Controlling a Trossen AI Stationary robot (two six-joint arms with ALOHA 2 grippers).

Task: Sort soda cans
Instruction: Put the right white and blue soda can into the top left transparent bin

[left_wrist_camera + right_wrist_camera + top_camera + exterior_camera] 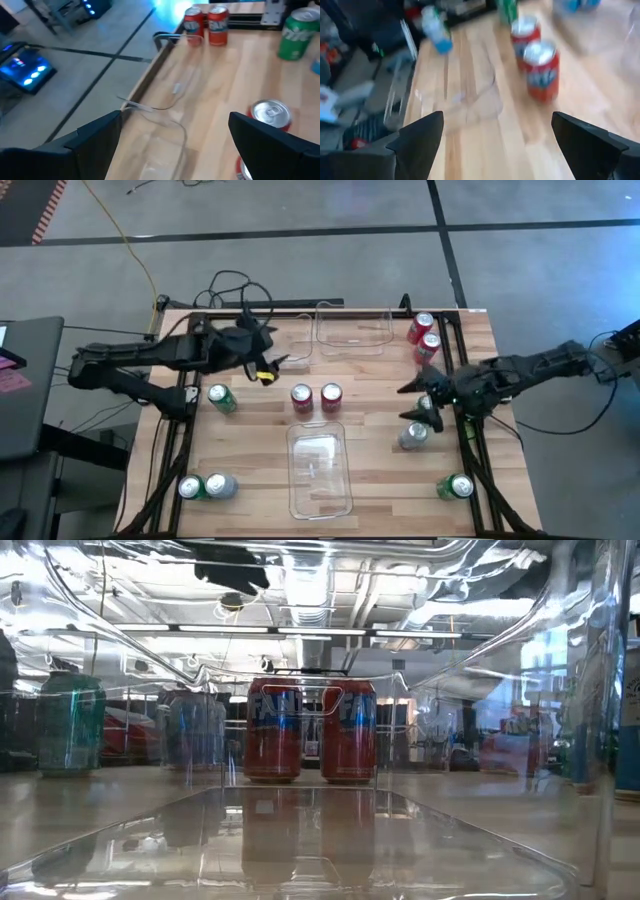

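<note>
we see a wooden table on a grey concrete floor. three clear plastic bins lie on it: one clear bin at the near middle, lengthwise, a second clear bin at the far edge, just right of centre, and a third beside it, left of centre. a yellow cable runs over the floor to the far left corner, where black cables loop. a dark desk stands left.
</note>
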